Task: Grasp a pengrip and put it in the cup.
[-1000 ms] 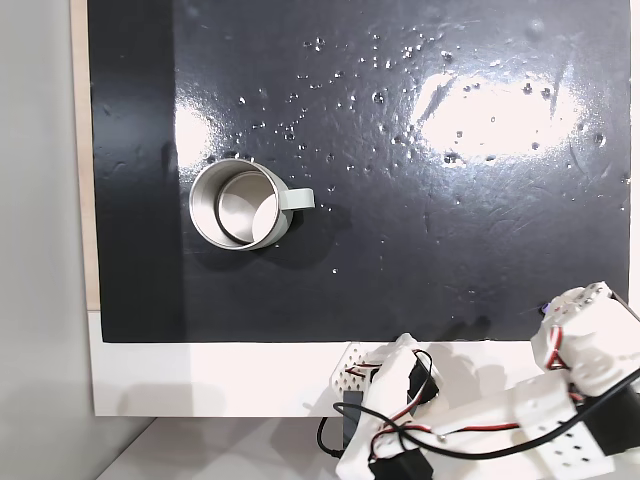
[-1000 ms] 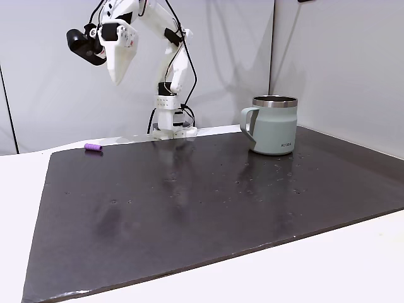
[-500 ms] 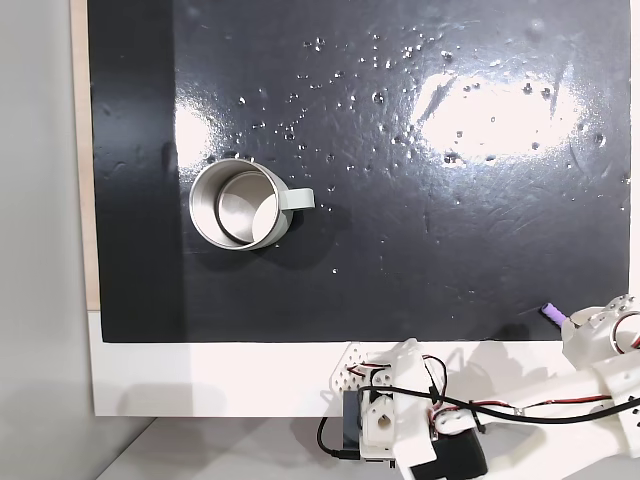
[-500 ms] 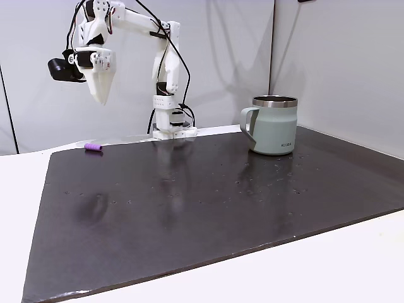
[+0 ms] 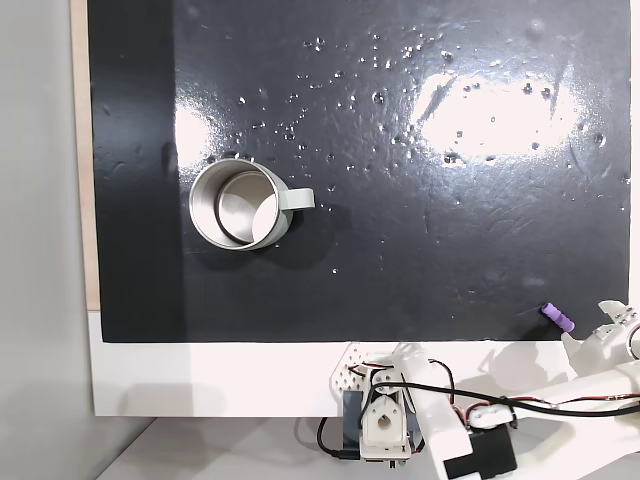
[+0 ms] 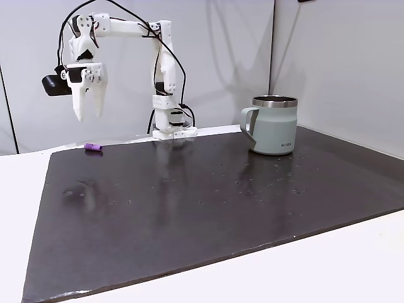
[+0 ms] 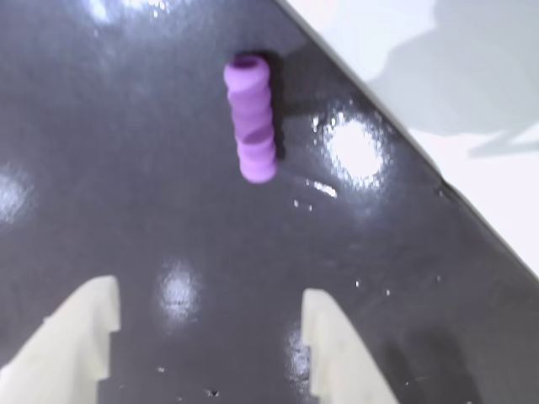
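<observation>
Jaws (image 7: pixel 206 337) spread wide, holding nothing — the pengrip (image 7: pixel 250 118) lies at twelve o'clock ahead in the wrist view, long axis pointing nearly straight away, near the black bench (image 7: pixel 126 219) edge.

In a fixed view the gripper (image 6: pixel 88 116) has swung from 1 o'clock of the pengrip (image 6: pixel 93 147) to 12 o'clock above it and dropped lower. Its fingers (image 6: pixel 78 107), shut before, now stand apart.
</observation>
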`<state>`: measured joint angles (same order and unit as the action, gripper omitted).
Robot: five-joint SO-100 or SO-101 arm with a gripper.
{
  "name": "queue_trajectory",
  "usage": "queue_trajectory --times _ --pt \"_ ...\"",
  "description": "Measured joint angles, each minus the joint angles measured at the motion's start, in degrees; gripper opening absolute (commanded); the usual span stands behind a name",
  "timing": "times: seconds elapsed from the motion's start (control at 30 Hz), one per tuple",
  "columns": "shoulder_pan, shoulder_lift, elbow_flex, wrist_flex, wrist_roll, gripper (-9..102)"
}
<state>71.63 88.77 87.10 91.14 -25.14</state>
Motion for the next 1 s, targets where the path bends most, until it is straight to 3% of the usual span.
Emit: queue_trajectory --times 1.0 --pt "1.32 -7.82 16.35 -21.71 -11.51 25"
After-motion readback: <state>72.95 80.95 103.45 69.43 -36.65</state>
